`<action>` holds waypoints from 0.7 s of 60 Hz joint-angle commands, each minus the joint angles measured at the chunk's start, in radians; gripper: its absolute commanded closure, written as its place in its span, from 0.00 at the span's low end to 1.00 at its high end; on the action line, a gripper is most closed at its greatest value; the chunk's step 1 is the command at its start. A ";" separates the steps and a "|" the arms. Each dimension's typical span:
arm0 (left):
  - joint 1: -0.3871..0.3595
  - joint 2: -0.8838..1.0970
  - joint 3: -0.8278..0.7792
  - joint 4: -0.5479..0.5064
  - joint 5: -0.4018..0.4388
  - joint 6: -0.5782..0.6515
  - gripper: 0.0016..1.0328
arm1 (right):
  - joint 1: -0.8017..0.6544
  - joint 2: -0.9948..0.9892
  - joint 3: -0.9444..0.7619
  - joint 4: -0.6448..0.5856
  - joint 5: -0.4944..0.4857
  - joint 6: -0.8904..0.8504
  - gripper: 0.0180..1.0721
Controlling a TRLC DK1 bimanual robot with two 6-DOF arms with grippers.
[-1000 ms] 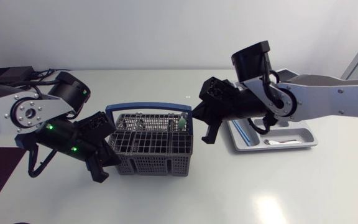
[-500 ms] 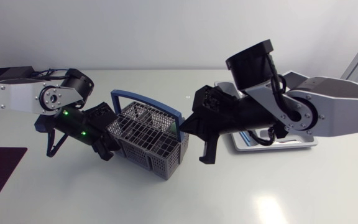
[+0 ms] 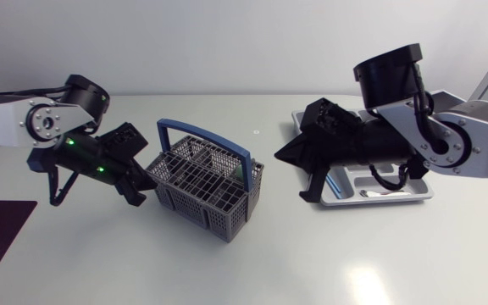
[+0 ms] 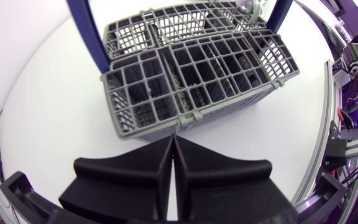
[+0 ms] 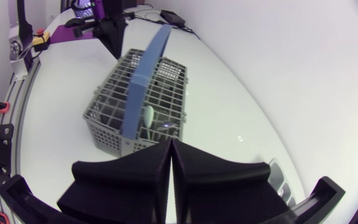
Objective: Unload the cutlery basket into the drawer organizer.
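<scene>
The grey cutlery basket (image 3: pixel 203 185) with a blue handle (image 3: pixel 219 141) stands turned at an angle in the middle of the table. My left gripper (image 3: pixel 135 197) is shut and empty, just off the basket's left side. In the left wrist view the gripper (image 4: pixel 170 142) points at the basket's near wall (image 4: pixel 166 115). My right gripper (image 3: pixel 307 196) is shut and empty, between the basket and the silver drawer organizer (image 3: pixel 422 188). In the right wrist view, ahead of the gripper (image 5: pixel 169 144), a pale green handle (image 5: pixel 149 117) and a metal piece (image 5: pixel 166 127) stick out of the basket (image 5: pixel 114 106).
A spoon (image 3: pixel 381 194) lies in the organizer's front compartment. My right arm covers much of the organizer. Open tabletop lies in front of the basket and both grippers.
The basket has been swung from square to diagonal. My left gripper drew back to the left of it. My right arm pulled away to the right, towards the organizer.
</scene>
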 commanded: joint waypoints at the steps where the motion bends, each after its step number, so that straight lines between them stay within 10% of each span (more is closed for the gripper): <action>1: 0.026 -0.041 -0.041 -0.003 0.001 0.031 0.97 | -0.037 0.074 -0.017 0.038 -0.018 -0.024 0.95; 42: 0.040 0.114 -0.043 0.149 -0.019 0.016 0.97 | -0.031 0.414 0.110 0.233 -0.044 0.007 0.95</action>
